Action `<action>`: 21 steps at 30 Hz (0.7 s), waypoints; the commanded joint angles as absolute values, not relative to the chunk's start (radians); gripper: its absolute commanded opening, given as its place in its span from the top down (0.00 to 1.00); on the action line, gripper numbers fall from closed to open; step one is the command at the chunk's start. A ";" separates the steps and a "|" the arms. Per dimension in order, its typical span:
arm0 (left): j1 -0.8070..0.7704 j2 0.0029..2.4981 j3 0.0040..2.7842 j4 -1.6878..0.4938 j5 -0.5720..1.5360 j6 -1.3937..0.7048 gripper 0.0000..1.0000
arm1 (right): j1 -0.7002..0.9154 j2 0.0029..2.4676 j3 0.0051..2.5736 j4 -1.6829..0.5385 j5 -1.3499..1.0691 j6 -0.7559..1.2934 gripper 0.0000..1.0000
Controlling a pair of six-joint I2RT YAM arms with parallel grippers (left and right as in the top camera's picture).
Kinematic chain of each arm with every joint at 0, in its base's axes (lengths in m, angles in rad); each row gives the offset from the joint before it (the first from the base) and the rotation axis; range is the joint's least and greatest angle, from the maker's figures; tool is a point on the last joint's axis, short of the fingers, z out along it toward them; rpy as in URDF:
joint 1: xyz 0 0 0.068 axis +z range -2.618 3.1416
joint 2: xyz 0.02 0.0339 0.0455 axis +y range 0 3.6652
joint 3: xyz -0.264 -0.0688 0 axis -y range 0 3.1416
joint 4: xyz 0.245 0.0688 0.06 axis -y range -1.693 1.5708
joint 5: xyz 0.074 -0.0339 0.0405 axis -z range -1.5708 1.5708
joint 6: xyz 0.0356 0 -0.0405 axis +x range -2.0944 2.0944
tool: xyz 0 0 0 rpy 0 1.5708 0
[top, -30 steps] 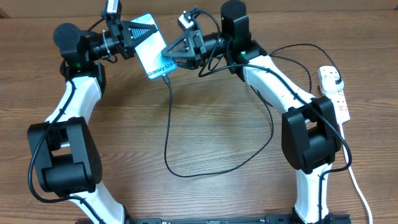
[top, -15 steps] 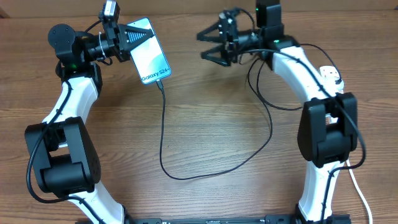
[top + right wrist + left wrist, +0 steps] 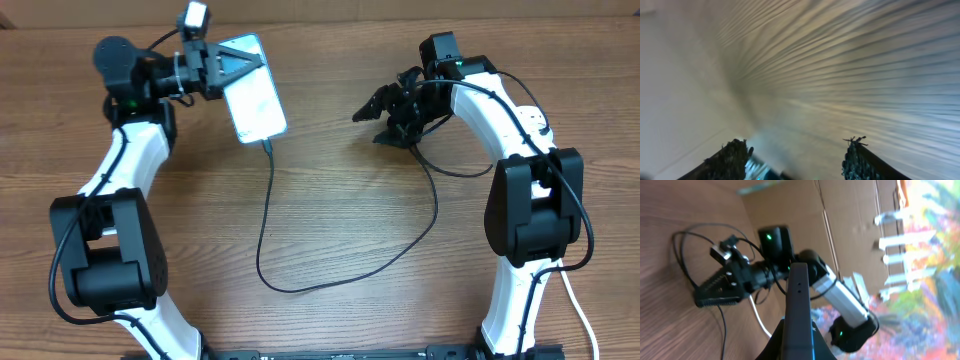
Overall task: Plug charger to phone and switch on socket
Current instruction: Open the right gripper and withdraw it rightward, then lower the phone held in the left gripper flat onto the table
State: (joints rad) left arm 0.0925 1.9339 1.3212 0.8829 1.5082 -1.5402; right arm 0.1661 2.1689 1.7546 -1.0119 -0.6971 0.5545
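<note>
My left gripper (image 3: 240, 62) is shut on the top end of the phone (image 3: 258, 100) and holds it tilted above the table, its light screen facing up. The charger (image 3: 262, 230) is plugged into the phone's lower end, hangs down, loops across the table and runs up to the right arm. My right gripper (image 3: 385, 112) is open and empty, well to the right of the phone. In the left wrist view the phone (image 3: 799, 295) is edge-on between my fingers (image 3: 799, 347). The socket (image 3: 540, 122) is mostly hidden behind the right arm.
The socket's thick white cord (image 3: 572, 300) runs down the table's right edge. The right wrist view is motion-blurred and shows wood grain and a blurred blue-white and black thing between the open fingers (image 3: 797, 155). The right arm's own black cables hang near the charger loop.
My right gripper has let go at the phone's lower end, opened and swung away right and down. The phone stayed in my left gripper with the charger plugged in.
</note>
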 commanded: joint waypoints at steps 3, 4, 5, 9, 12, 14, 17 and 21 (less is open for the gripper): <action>0.019 1.923 1.321 0.887 1.550 -1.454 0.96 | 0.168 2.137 1.767 -1.062 -0.434 0.557 0.37; 0.007 1.924 1.313 0.887 1.549 -1.449 0.96 | 0.168 2.125 1.767 -1.073 -0.406 0.561 0.37; -0.002 1.924 1.304 0.886 1.546 -1.442 0.96 | 0.168 2.112 1.767 -1.082 -0.380 0.566 0.37; -0.026 1.925 1.257 0.886 1.520 -1.433 0.96 | 0.168 2.040 1.767 -1.121 -0.289 0.574 0.36; -0.036 1.925 1.209 0.883 1.500 -1.413 0.96 | 0.168 1.973 1.767 -1.142 -0.253 0.575 0.36; -0.041 1.925 1.177 0.847 1.490 -1.376 0.96 | 0.168 1.921 1.767 -1.155 -0.244 0.575 0.35; -0.052 1.926 1.125 0.738 1.474 -1.263 0.96 | 0.168 1.848 1.767 -1.170 -0.236 0.575 0.32; -0.080 1.925 1.071 0.599 1.465 -1.062 0.96 | 0.169 1.771 1.767 -1.196 -0.236 0.571 0.26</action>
State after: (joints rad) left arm -0.0471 1.9339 1.1007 0.6479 1.4799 -1.2686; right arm 0.1661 1.8259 1.7546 -1.1839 -0.2630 0.5720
